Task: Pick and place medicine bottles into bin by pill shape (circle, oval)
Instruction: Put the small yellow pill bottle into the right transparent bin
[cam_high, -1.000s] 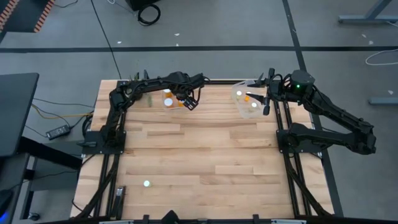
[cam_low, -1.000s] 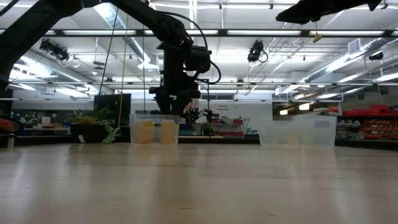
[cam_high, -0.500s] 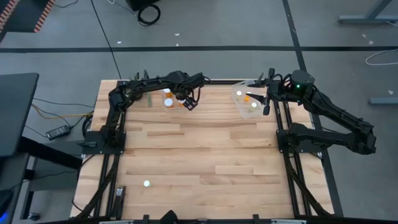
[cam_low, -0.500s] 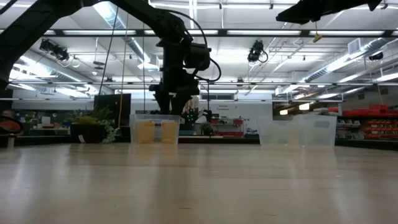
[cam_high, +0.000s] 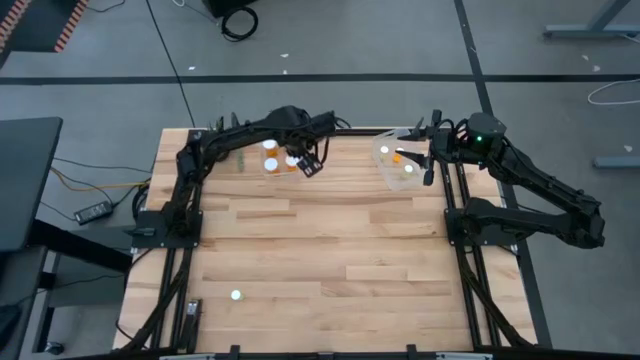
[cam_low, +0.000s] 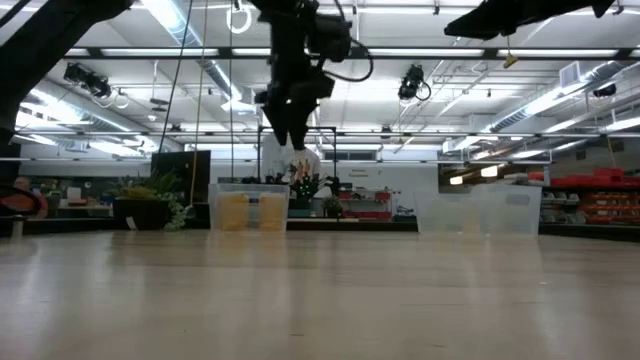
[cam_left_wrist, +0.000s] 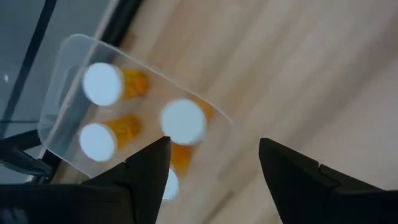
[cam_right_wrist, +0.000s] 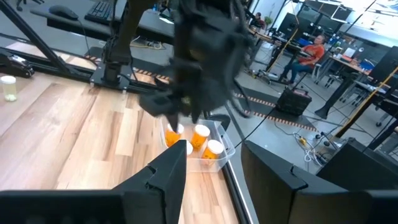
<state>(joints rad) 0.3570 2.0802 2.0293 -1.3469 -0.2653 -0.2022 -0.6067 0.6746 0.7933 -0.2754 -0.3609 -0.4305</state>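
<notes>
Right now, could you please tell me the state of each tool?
Left tool: open, holding nothing, above the left bin of medicine bottles.
Right tool: open, holding nothing, by the right bin.

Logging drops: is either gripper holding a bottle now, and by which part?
Neither. The left gripper is open and empty above its bin; the right gripper is open and empty too.

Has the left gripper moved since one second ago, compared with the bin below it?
Yes. In the low view the left gripper now hangs well above the left bin; earlier it reached down to the bin's rim. It has risen, with empty, open fingers.
</notes>
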